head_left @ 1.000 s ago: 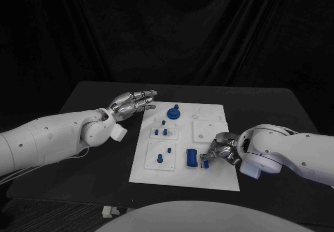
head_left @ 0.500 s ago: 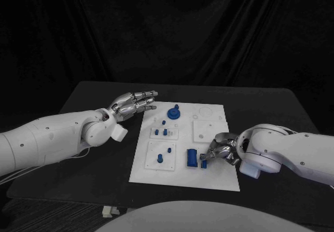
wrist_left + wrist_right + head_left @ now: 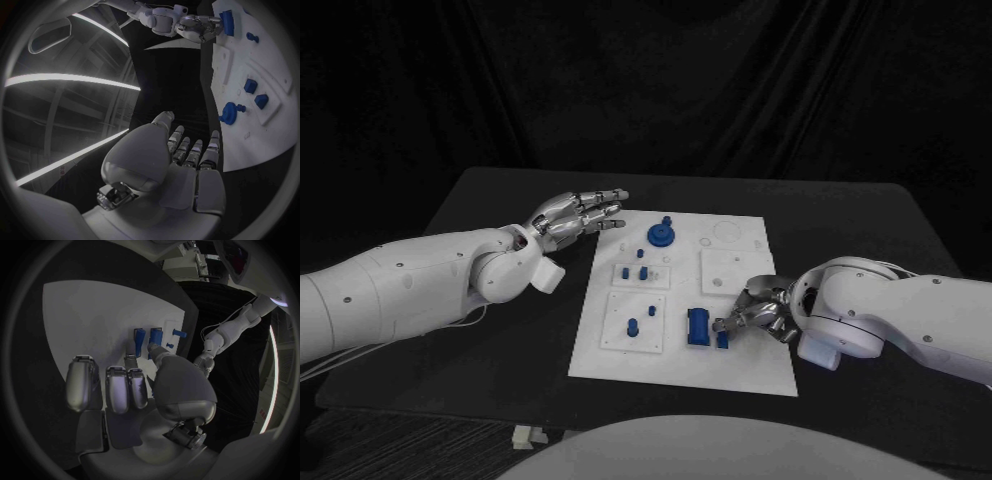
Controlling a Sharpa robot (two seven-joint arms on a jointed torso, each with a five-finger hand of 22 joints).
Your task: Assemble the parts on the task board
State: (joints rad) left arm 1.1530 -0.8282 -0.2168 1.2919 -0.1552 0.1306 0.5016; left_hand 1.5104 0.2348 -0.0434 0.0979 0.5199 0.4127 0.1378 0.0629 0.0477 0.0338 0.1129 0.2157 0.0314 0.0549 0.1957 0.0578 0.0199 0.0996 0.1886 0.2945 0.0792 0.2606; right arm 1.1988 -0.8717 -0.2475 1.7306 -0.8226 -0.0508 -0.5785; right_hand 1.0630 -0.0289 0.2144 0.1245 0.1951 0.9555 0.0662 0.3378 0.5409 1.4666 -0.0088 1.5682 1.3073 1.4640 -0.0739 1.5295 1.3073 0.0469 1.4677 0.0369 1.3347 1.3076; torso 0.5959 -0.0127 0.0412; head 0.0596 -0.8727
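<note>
Task board point(image 3: 733, 372): right hand point(image 3: 759, 312) pinches a small blue part point(image 3: 723, 339) at 5 o'clock, seemingly seating it; next, press squarely. Left hand point(image 3: 574, 215) hovers spread.

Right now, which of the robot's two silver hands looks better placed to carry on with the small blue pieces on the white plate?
The right hand, probably. Its fingers already reach the small slim blue piece beside the larger blue block at the near end of the white task board. The left hand hovers open off the board's far left corner, holding nothing.
</note>
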